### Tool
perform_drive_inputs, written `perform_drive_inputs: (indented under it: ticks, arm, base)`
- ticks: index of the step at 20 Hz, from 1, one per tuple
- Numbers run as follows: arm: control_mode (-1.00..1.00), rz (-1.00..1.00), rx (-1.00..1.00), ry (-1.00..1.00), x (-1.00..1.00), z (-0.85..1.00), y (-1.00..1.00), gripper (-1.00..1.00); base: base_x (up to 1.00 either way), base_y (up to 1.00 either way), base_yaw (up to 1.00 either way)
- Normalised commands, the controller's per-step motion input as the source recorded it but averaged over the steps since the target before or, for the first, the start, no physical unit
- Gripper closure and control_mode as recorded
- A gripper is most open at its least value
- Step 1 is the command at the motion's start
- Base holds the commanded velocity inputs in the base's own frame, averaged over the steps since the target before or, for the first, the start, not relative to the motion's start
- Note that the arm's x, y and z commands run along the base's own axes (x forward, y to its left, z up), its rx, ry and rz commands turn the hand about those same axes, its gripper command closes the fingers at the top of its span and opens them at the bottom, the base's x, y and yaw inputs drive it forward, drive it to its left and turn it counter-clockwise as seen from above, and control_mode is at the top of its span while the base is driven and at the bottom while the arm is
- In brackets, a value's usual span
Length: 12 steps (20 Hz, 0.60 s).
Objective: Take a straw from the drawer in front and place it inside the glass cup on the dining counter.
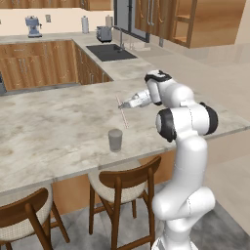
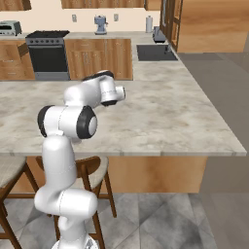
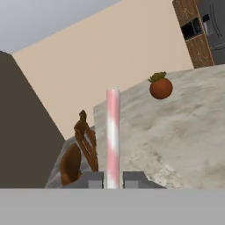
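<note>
- The dining counter (image 1: 58, 122), a long marbled table, spans the left base view and carries the task's things; two wooden stools (image 1: 124, 183) with pale seats stand tucked against its near edge.
- Behind it runs a wooden kitchen with a dark sink (image 1: 111, 52), a black oven (image 2: 47, 58) and a small coffee machine (image 1: 33, 26) on the back worktop.
- The white arm reaches out over the table from the stool side, its hand held above the stone.
- A round reddish-brown fruit (image 3: 161, 87) with a green tuft sits farther along the table in the hand view.
- The glass cup (image 1: 115, 139) stands upright on the table near the front edge, just below and in front of the gripper, apart from it.
- The gripper (image 3: 113, 179) is closed on the straw (image 1: 122, 112), fingers pinching it partway along.
- The straw juts out from the fingertips, slanting down over the table, its lower end above and just behind the cup, not inside it.
</note>
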Motion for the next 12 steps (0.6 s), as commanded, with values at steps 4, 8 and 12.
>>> perform_drive_inputs:
  ticks: [4, 8, 12]
  arm:
    - [-1.0, 0.07, 0.18, -0.07, 0.0, 0.0, 0.38, 1.0]
    - [-1.0, 0.07, 0.17, -0.04, -0.02, -0.08, 0.04, 1.0]
    - [-1.0, 0.06, 0.09, -0.05, 0.0, -0.01, 0.03, 1.0]
  base:
    - [0.0, 0.0, 0.0]
    - [0.0, 0.0, 0.0]
    - [0.0, 0.0, 0.0]
